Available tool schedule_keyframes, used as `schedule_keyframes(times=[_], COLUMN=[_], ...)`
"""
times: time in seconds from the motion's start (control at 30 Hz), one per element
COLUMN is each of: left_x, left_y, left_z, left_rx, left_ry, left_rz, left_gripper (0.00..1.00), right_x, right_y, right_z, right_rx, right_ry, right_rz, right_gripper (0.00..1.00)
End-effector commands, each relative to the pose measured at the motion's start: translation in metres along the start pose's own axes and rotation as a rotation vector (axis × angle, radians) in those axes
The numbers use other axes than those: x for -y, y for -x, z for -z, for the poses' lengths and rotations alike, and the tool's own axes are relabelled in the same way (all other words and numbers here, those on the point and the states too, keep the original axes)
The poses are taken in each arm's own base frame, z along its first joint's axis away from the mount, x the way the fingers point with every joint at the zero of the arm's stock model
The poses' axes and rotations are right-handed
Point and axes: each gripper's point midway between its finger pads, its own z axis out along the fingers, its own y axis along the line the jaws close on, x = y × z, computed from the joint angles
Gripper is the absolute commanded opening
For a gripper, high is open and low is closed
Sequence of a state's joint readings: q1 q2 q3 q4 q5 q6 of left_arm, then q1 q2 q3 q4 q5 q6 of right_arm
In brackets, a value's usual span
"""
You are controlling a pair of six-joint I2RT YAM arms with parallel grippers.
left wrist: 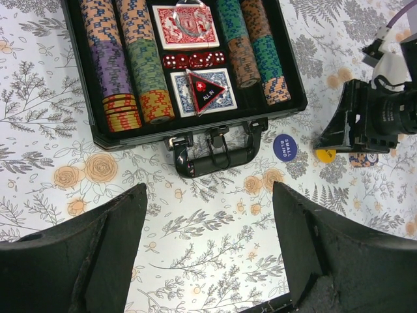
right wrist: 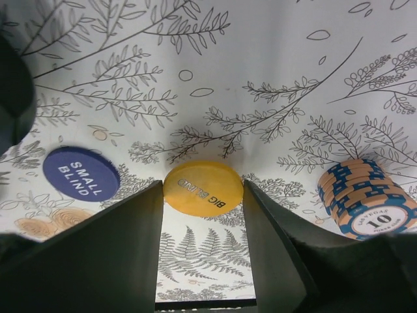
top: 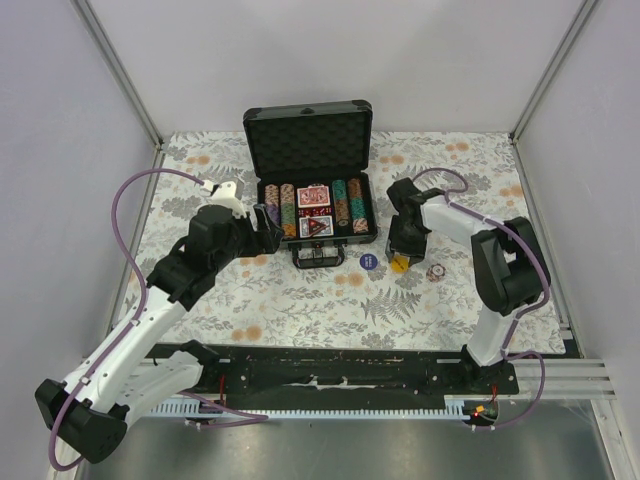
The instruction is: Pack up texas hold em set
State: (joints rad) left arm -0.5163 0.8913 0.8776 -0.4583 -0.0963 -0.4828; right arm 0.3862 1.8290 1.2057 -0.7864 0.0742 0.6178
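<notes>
Floral-cloth table (top: 300,310). The open dark briefcase (top: 308,145) sits at rear centre, with its foam lid upright and its handle (left wrist: 215,156) facing the arms.

Left gripper (left wrist: 208,189): fingers spread wide, holding nothing. It hovers over bare cloth to the left of the handle.

Right gripper (right wrist: 203,195): low over the cloth to the right of the case. Its fingers straddle the yellow Big Blind button (right wrist: 203,186), and the pads look to meet the rim on both sides. The button is gripped and just lifted off the cloth.

Case contents:
- Rows of poker chips (left wrist: 111,65) fill the slots on the left and right.
- In the middle compartment, the red deck (left wrist: 186,26) is at the rear and the blue deck (left wrist: 203,91) at the front.
- A triangular All In marker (left wrist: 207,90) rests on the blue deck.
- The red dice (left wrist: 193,60) lie in a line between the decks.

Still outside the case, all right of the handle:
- A short stack of blue-and-orange "10" chips (right wrist: 368,202) is near the right gripper's outer side, apart from it.
- The blue Small Blind button (right wrist: 81,173) is near its inner side, between the gripper and the handle.

Key relation: the yellow button is round, so it has no long axis to align with. It sits directly between the right fingers. The case lies toward the robot's left and further back. The right arm is much the nearer; the left is by the case's front left corner.

Judgement: keep lifting, then carry left and rearward over the case wall. A thin disc held by its rim may slip.
</notes>
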Motion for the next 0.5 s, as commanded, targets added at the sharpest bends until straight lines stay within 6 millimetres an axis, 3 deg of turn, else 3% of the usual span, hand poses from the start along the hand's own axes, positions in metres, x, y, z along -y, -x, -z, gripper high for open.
schedule_keyframes(times=[0.0, 0.27, 0.47], left_x=[0.005, 0.005, 0.002], left_y=[0.018, 0.018, 0.018], left_z=[0.004, 0.005, 0.006], left_rx=[0.046, 0.045, 0.051], left_ry=[-0.013, -0.008, 0.004], left_rz=[-0.008, -0.01, -0.009], left_gripper=[0.84, 0.84, 0.84], right_x=[-0.016, -0.043, -0.096], right_y=[0.02, 0.032, 0.053], right_z=[0.035, 0.06, 0.084], right_rx=[0.081, 0.132, 0.208], right_ry=[0.074, 0.133, 0.221], right_rz=[-0.015, 0.026, 0.09], right_gripper=[0.55, 0.55, 0.55])
